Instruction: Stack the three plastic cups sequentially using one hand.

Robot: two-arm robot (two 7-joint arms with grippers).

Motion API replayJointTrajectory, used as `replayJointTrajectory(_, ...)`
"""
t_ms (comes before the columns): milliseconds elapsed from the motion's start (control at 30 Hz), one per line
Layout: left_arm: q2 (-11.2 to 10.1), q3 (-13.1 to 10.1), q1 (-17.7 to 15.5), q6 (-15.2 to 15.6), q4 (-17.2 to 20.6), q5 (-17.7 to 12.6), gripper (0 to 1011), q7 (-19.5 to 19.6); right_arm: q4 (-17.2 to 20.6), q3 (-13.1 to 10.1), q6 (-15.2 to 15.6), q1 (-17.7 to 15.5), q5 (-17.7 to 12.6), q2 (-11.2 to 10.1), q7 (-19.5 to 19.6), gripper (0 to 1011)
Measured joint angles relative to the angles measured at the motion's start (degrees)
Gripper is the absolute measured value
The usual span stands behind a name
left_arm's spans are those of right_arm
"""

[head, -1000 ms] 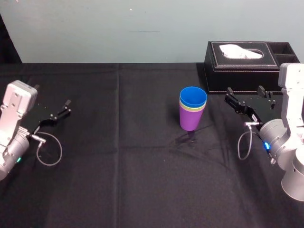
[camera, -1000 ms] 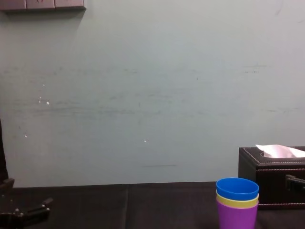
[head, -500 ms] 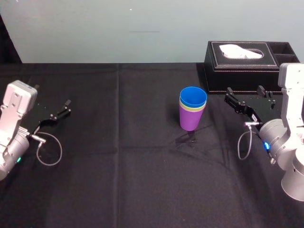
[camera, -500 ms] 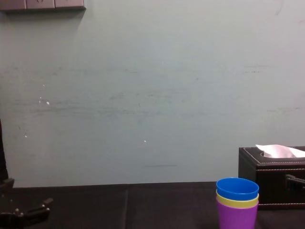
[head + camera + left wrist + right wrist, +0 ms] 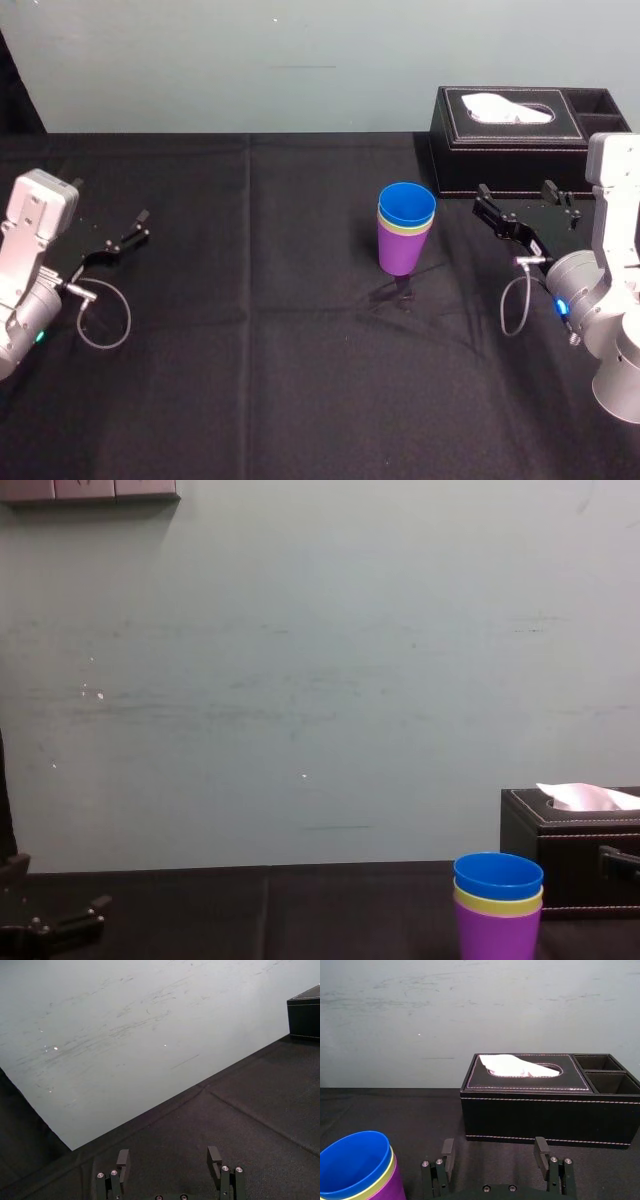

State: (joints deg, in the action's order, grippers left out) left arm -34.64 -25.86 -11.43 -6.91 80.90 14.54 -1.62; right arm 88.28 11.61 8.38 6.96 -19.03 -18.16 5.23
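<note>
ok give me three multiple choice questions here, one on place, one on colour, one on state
1. Where is the cup stack relative to the tissue box? A) nearer the robot, toward its left B) on top of it C) behind it
2. Which colour is the topmost cup? A) purple B) yellow-green C) blue
3. How is the right gripper? A) open, empty B) shut on a cup C) shut on a tissue
1 A: the stack stands before the box, leftward.
2 C: the blue cup nests in the yellow-green cup, inside the purple cup.
3 A: its fingers stand apart, nothing between; the left gripper, also open, is parked far left.
</note>
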Motion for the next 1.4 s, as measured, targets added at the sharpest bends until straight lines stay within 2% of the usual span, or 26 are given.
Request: replayJointTrajectory(1400, 0.0, 0.0, 0.0, 0.0, 0.0, 0.0, 1011, 0.0, 0.0, 0.0, 0.0, 0.0, 0.0, 0.0, 0.0, 1000)
